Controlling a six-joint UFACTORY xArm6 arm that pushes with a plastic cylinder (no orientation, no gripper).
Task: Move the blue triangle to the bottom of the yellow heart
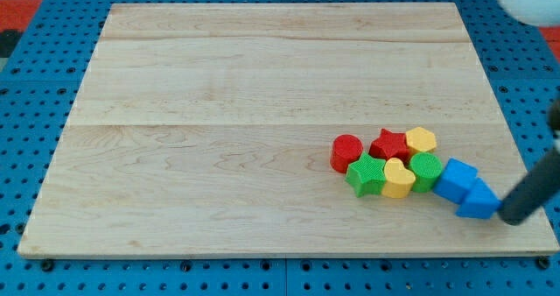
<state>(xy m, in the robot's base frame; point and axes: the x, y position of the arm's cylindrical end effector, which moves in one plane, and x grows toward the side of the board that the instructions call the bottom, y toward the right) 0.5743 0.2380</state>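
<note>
Wooden board (pixel 219 112) on a blue pegboard surface (pixel 26 112), all blocks bunched at the view's lower right. Blue triangle (pixel 478 201) sits at the right end of the cluster, touching the blue cube (pixel 456 179) up-left of it. My tip (pixel 510 219) is right against the triangle's right side, rod slanting up to the view's right; no hand or jaws on this rig, so nothing to call wide, narrow or holding. Yellow heart (pixel 398 179) lies left of the blues, between green star (pixel 367 174) and green round block (pixel 426 170). Red cylinder (pixel 346 151), red star (pixel 390 144), yellow hexagon-ish block (pixel 421 140) behind them.
</note>
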